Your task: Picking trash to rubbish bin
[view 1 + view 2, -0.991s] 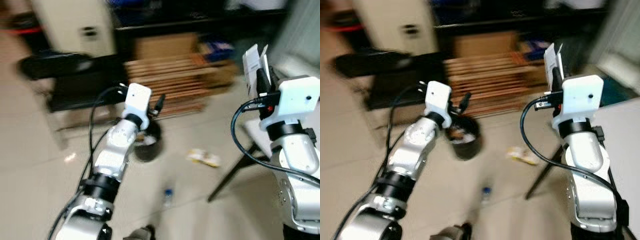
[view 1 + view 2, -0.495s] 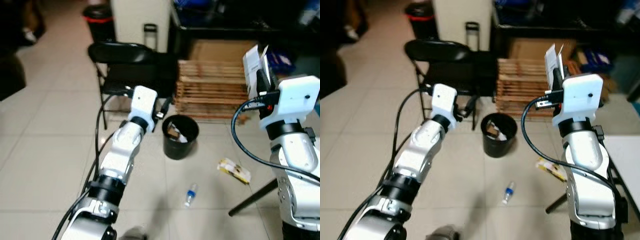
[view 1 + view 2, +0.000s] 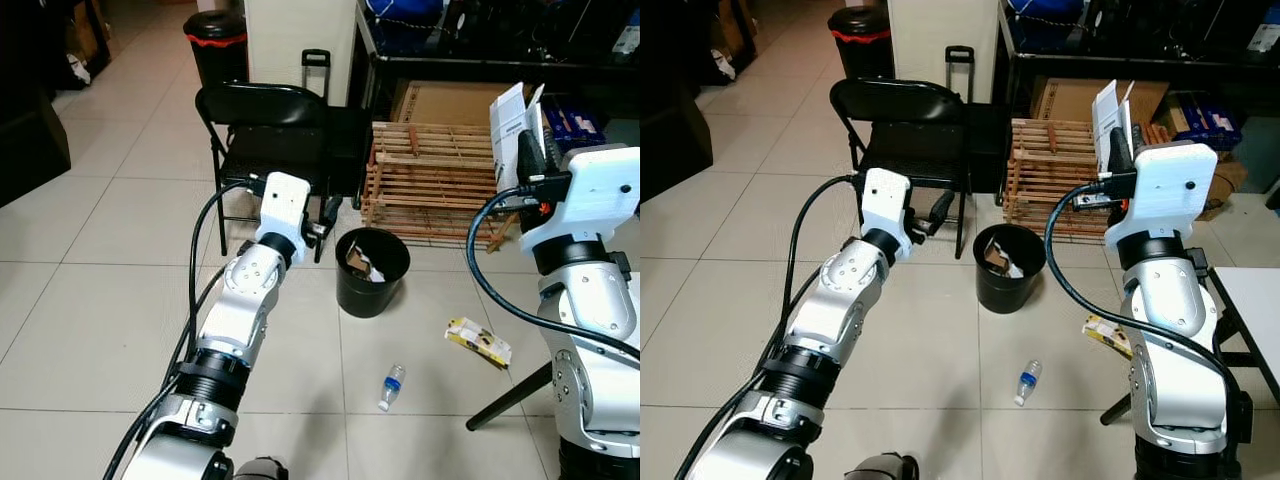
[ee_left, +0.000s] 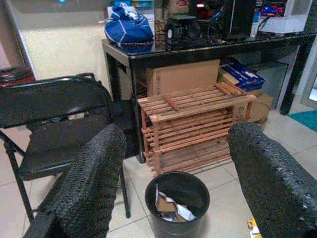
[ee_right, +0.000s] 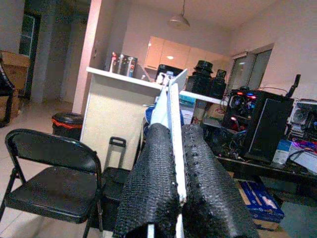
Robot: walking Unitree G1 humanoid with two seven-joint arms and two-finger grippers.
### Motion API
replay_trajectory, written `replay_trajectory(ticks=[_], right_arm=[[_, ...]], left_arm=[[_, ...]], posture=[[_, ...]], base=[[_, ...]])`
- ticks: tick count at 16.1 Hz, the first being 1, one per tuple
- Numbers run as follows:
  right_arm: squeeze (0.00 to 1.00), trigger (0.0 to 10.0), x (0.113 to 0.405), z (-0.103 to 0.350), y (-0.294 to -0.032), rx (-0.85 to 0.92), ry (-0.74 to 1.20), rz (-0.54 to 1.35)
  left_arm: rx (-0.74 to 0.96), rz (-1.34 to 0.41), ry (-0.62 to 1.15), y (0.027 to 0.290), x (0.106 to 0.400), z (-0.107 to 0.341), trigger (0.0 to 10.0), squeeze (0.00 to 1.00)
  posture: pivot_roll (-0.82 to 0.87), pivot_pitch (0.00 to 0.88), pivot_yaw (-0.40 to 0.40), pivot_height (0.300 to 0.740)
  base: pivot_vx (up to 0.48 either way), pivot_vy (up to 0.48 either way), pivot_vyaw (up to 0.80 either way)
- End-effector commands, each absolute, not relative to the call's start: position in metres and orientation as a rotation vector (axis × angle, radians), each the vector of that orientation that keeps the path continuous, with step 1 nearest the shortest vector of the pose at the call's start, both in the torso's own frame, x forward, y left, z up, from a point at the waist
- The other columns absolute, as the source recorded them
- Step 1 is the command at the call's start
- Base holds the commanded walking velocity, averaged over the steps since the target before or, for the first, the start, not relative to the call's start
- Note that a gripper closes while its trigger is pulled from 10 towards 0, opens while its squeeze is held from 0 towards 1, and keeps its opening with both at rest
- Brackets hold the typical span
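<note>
Right gripper (image 5: 173,163) is raised, its fingers clamped on a flattened white carton (image 3: 512,125). Left gripper (image 4: 173,163), fingers spread and holding nothing, points at the black rubbish bin (image 3: 372,271) on the tiled floor. In front of the bin lie a plastic bottle (image 3: 390,385) and, further right, a yellow wrapper (image 3: 479,342).

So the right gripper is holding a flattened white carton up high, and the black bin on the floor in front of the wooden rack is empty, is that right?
Not quite. The right gripper does hold the flattened white carton up high, and the black bin does stand in front of the wooden rack, but the bin is not empty: the left wrist view shows crumpled paper and cardboard scraps inside it.
</note>
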State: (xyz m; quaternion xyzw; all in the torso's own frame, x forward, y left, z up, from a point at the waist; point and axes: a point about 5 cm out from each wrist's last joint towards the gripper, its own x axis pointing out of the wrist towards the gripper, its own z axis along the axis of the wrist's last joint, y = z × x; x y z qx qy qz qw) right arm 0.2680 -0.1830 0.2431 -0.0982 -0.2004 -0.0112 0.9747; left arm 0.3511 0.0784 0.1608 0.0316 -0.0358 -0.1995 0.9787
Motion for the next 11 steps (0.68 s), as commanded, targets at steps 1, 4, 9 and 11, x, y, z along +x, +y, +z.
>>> replay_trajectory(ticks=[1, 4, 9, 11], right_arm=[[0.0, 10.0, 0.2659, 0.247, -0.1844, -0.189, -0.428, -0.038], [0.0, 10.0, 0.264, 0.2444, -0.184, -0.188, -0.422, -0.045], [0.0, 10.0, 0.2625, 0.2446, -0.1879, -0.195, -0.421, -0.053], [0.0, 10.0, 0.2625, 0.2442, -0.1883, -0.196, -0.418, -0.054]], left_arm=[[0.053, -0.422, -0.073, 0.076, 0.3531, 0.1654, 10.0, 0.0], [0.043, -0.436, -0.076, 0.0736, 0.354, 0.1668, 10.0, 0.0], [0.04, -0.449, -0.067, 0.0684, 0.3514, 0.1638, 10.0, 0.0], [0.038, -0.452, -0.064, 0.0671, 0.3506, 0.1627, 10.0, 0.0]], posture=[[0.18, 0.079, -0.02, 0.74], [0.16, 0.074, -0.018, 0.74], [0.15, 0.075, -0.025, 0.74], [0.15, 0.081, -0.027, 0.74]], base=[[0.0, 0.0, 0.0], [0.178, 0.342, 0.0], [0.325, 0.352, 0.0], [0.336, 0.343, 0.0]])
